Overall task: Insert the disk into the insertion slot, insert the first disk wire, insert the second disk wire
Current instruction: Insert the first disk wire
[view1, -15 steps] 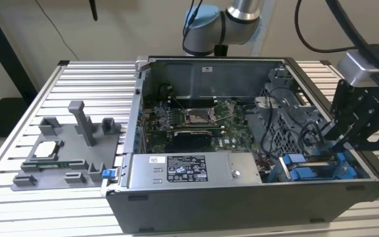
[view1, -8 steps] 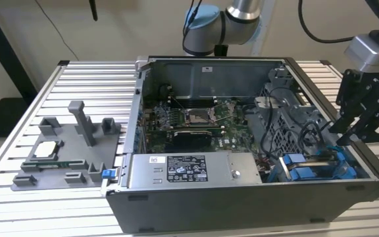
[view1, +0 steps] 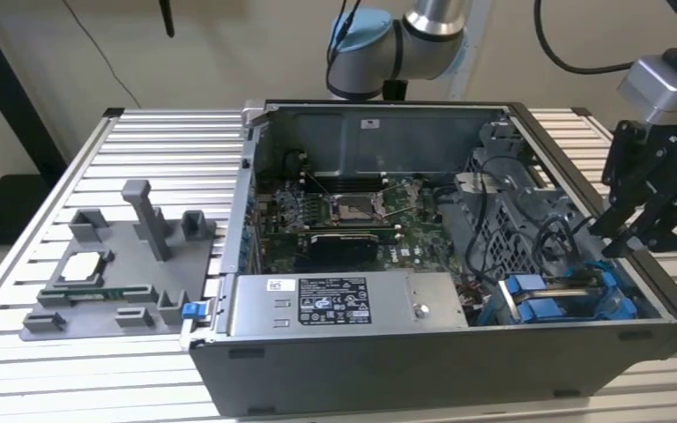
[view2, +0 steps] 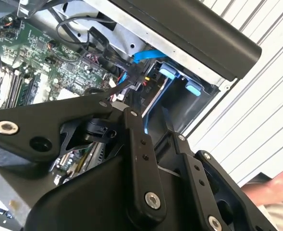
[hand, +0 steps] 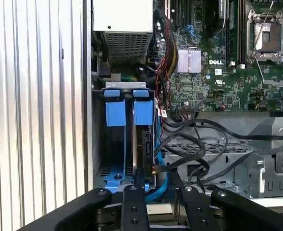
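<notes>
Poised just above the insertion slot [hand: 127, 86], at the case corner on the exterior view's right: gripper [hand: 159, 185], jaws apart, nothing clamped. Seated upright in that slot: the disk [hand: 143, 113], beside a 2nd blue tab [hand: 115, 113]. Probably at the wire stage, with a black plug [hand: 153, 168] touching the disk's edge. Best done by squaring the plug to its socket, pressing straight and keeping clear of the loose black cables [hand: 199, 149]. Printed white sticker on the power-supply box [view1: 332, 301] and print on the motherboard [hand: 213, 72], both left unread.
</notes>
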